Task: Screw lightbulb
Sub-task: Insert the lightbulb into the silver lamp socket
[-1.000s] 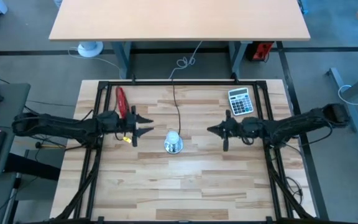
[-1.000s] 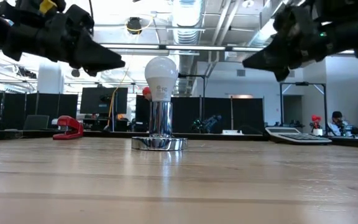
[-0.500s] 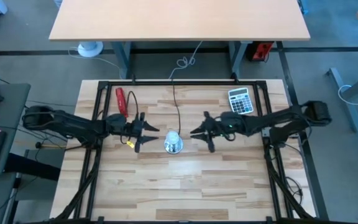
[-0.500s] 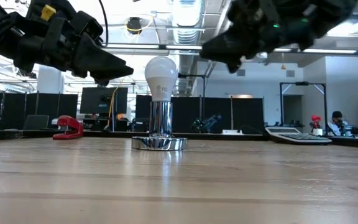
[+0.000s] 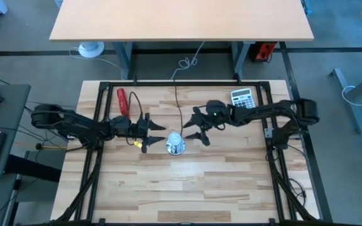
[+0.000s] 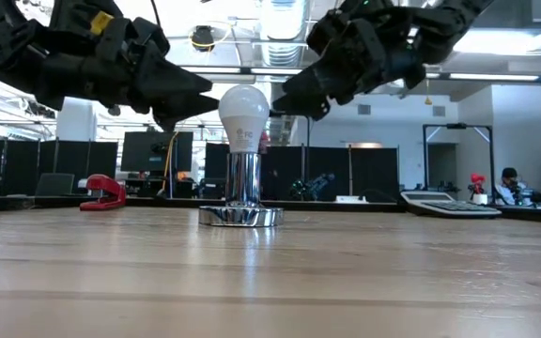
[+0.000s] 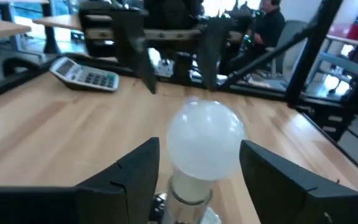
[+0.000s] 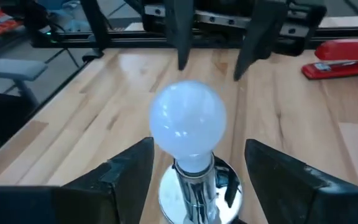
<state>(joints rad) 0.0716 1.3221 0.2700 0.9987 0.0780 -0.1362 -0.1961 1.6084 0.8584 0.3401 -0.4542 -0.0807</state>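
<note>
While both arms flank it, the lightbulb stands upright near the middle of the table, its base seated in the shiny metal socket whose black cord runs toward the table's far edge. Its long axis is vertical, so any turning motion has to act about that vertical line.

The left gripper lies on the bulb's left side, level with the globe, fingers spread wide and holding nothing. In the left wrist view the bulb sits centred between the two dark fingers, which do not appear to touch the glass. The right gripper approaches from the opposite side, likewise spread wide and empty; in the right wrist view the bulb is framed between its fingers, again with a gap on each side.

Both grippers are close to the bulb; which is nearer cannot be told, though in the low view the left fingertips sit just beside the globe. The bulb lies straight ahead of each gripper. A red stapler and a calculator rest well apart from the work.
</note>
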